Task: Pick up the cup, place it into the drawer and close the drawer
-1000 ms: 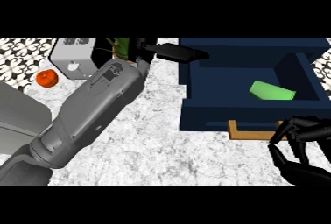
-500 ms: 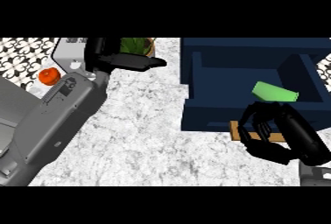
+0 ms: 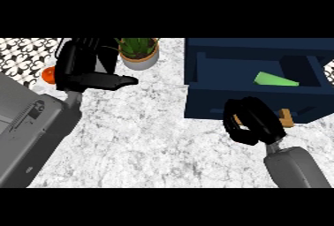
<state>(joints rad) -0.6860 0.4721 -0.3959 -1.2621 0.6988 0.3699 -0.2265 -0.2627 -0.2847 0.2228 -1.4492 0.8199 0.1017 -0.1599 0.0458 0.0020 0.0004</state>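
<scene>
The cup (image 3: 275, 80), a green thing lying tilted on its side, is already inside the open drawer (image 3: 202, 95), toward its right half, so the placing looks done and closing is the step in hand. The drawer is a dark blue box pulled out over the marbled bench (image 3: 150, 141), with a tan handle (image 3: 286, 118) on its front wall.

The right hand (image 3: 251, 121) is at that front wall, just at the handle and partly covering it. Its fingers (image 3: 236, 130) are curled in, but whether they actually wrap the handle or only rest against the front I cannot tell; they look closed on nothing certain.

The left hand (image 3: 88, 70) hangs well away to the left of the drawer, near a potted plant (image 3: 139, 50) and an orange ball-like thing (image 3: 50, 75). Its fingers are extended away from the robot with the thumb jutting toward the drawer, and it holds nothing.

To my eye, the next move calls for the right hand to press flat against the drawer front and push it straight back, away from the robot, until it sits flush. The push should stay square, or the drawer may bind. The cup lies low enough that it should clear.
</scene>
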